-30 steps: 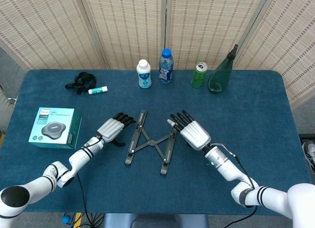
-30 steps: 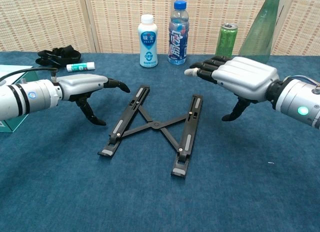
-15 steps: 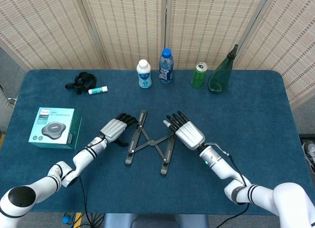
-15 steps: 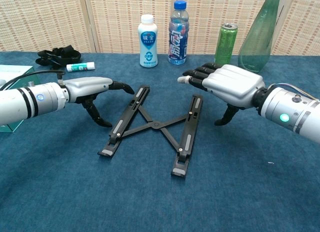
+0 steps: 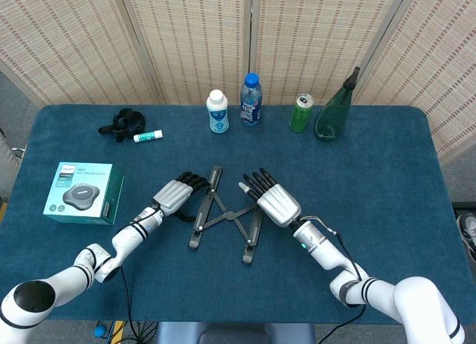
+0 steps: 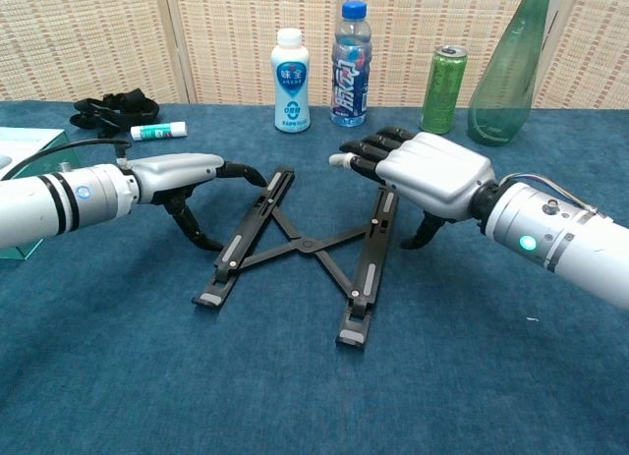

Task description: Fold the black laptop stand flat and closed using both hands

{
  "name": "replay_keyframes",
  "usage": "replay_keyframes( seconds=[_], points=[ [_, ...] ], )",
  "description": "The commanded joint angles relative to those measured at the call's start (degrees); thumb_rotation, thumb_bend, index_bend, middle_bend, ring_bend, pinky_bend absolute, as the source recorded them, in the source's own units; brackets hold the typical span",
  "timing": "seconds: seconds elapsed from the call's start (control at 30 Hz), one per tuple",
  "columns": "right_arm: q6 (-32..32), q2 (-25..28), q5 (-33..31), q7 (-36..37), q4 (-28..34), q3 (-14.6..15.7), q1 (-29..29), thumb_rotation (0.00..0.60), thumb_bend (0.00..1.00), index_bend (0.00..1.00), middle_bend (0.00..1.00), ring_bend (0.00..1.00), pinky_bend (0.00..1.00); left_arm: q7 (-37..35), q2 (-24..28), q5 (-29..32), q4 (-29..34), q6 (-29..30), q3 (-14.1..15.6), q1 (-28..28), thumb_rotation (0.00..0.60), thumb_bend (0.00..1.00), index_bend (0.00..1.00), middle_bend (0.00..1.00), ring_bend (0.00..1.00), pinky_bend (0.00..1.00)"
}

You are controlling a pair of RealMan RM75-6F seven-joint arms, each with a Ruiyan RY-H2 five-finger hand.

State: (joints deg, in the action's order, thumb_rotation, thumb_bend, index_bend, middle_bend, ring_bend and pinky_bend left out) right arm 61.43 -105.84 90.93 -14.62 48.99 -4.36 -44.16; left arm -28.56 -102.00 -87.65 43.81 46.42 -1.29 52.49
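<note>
The black laptop stand (image 5: pixel 223 215) (image 6: pixel 300 247) lies spread on the blue table, its two bars splayed apart and joined by crossed links. My left hand (image 5: pixel 177 194) (image 6: pixel 192 172) hovers flat, palm down, just left of the left bar, fingers apart and reaching toward the bar's far end, thumb pointing down to the cloth. My right hand (image 5: pixel 271 199) (image 6: pixel 423 168) hangs palm down over the far end of the right bar, fingers spread, thumb lowered beside that bar. Neither hand holds anything.
Along the back stand a white bottle (image 5: pixel 217 112), a blue water bottle (image 5: pixel 251 100), a green can (image 5: pixel 300 114) and a green glass bottle (image 5: pixel 335 110). A teal box (image 5: pixel 83 193), a black strap (image 5: pixel 121 123) and a small tube (image 5: pixel 148 136) lie at the left.
My right hand has moved left, from beside the right bar to over its far end. My left hand has edged right, closer to the left bar. The stand has not moved.
</note>
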Motion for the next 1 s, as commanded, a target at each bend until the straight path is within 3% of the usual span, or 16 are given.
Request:
replay_keyframes(
  seconds=[0.03, 1.0],
  points=[
    [-0.09, -0.78, -0.05, -0.04, -0.88, -0.09, -0.37, 0.600, 0.00, 0.00, 0.00, 0.00, 0.00, 0.04, 0.00, 0.06, 0.11, -0.14, -0.01, 0.08, 0.600, 0.15, 0.11, 0.09, 0.05, 0.00],
    [0.37, -5.34, -0.95, 1.28, -6.12, -0.85, -2.13, 0.600, 0.00, 0.00, 0.00, 0.00, 0.00, -1.13, -0.43, -0.16, 0.77, -0.19, 0.14, 0.50, 0.600, 0.15, 0.11, 0.09, 0.05, 0.00]
  ],
)
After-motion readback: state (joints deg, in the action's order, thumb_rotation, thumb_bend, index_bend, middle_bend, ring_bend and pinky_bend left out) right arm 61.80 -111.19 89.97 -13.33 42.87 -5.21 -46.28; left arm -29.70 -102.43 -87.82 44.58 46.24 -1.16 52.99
